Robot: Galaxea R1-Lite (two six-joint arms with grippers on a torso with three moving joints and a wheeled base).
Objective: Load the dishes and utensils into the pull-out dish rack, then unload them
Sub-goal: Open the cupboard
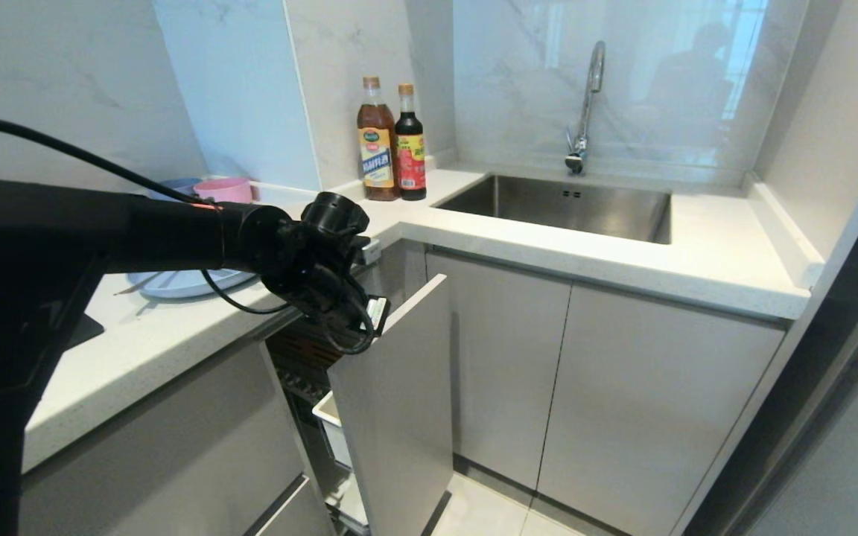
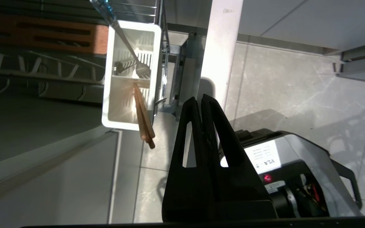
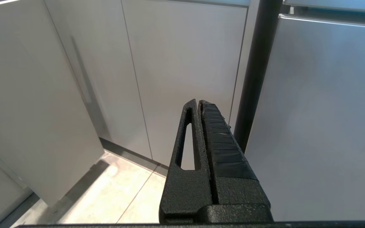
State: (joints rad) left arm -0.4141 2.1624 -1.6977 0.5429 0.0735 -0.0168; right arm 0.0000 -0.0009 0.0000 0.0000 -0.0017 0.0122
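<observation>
L gripper (image 2: 199, 98): jaws closed, empty, above pale grey cabinet front panel (image 1: 399, 402). White plastic utensil caddy (image 2: 112, 95): light wooden chopsticks (image 2: 143, 118), long-handled silver metal fork (image 2: 128, 47). R gripper (image 3: 199, 102): closed, empty.

A pale grey front panel (image 1: 399, 402), a white slotted caddy (image 2: 128, 76), light wooden chopsticks (image 2: 143, 117), a silver fork (image 2: 138, 65), an orange-brown slotted wooden strip (image 2: 43, 36), a light-blue plate (image 1: 191, 283), a pink bowl (image 1: 224, 189) and a white speckled surface (image 1: 697, 260) are seen.
</observation>
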